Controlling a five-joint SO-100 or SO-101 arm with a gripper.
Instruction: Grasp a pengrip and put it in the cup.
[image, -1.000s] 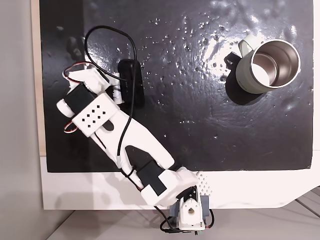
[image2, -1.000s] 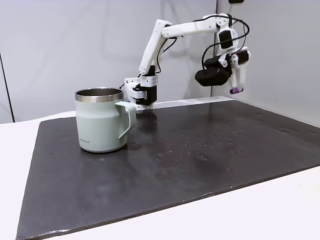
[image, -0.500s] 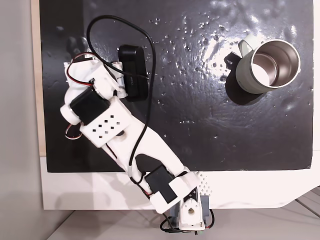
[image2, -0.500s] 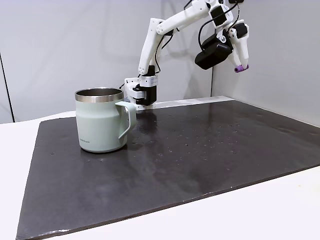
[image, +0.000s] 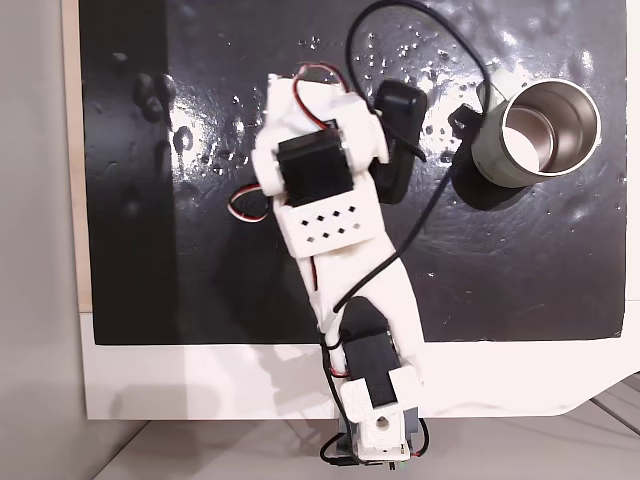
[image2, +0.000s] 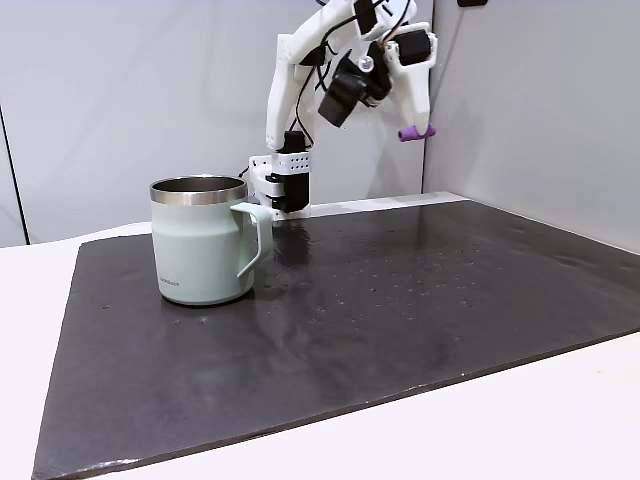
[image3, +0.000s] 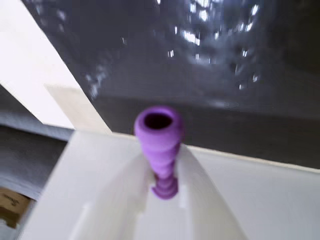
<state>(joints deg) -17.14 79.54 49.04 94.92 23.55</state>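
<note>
The purple ribbed pengrip hangs high above the black mat, pinched at the tip of my gripper, which is shut on it. In the wrist view the pengrip stands on end between two white fingers, its open end toward the camera, and my gripper clamps its lower part. The pale green cup with a steel rim stands upright on the mat, left of and well below the gripper. Seen from above, the cup sits at the top right, and my arm reaches over the mat's middle, left of it.
The black mat covers most of the white table. The arm's base is fixed at the near edge of the top-down view. A black cable loops from the arm close to the cup's handle.
The arm has swung from the mat's left side toward the cup, as seen from above. It has lifted and carried the held pengrip along. The cup has not moved.
</note>
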